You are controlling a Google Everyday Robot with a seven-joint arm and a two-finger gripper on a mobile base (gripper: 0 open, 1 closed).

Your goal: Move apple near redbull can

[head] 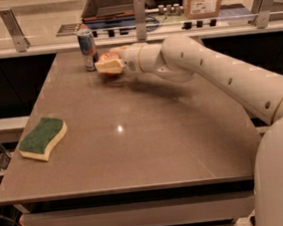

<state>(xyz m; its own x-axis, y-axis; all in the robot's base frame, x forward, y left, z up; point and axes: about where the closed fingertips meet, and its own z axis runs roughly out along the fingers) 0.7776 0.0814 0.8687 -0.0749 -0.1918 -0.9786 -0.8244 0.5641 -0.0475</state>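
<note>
- Apple [108,56] sits in the grip of the gripper [106,65] at the far left of the counter [148,134], just right of the can [88,50].
- Jaws are closed narrowly around the apple. A pale finger crosses its front, so only red patches show above and below it.
- Arm [217,72], white and thick, reaches in from the right foreground across the counter to the far side, likely because the can stands there.
- Apple and can are just beside each other. Whether they touch cannot be told.
- Apple hangs low over the counter. Whether its underside rests on the surface cannot be told.
- Judgement: the carry looks nearly finished, with the apple close enough to count as near the can. What remains is to set it down and let go.
- Risk, as a judgement: the can is tall and slim, so a nudge from the jaws as they open could tip it.
- Sponge [42,138], green on top and yellow below, lies well apart at the near left edge and plays no part.
</note>
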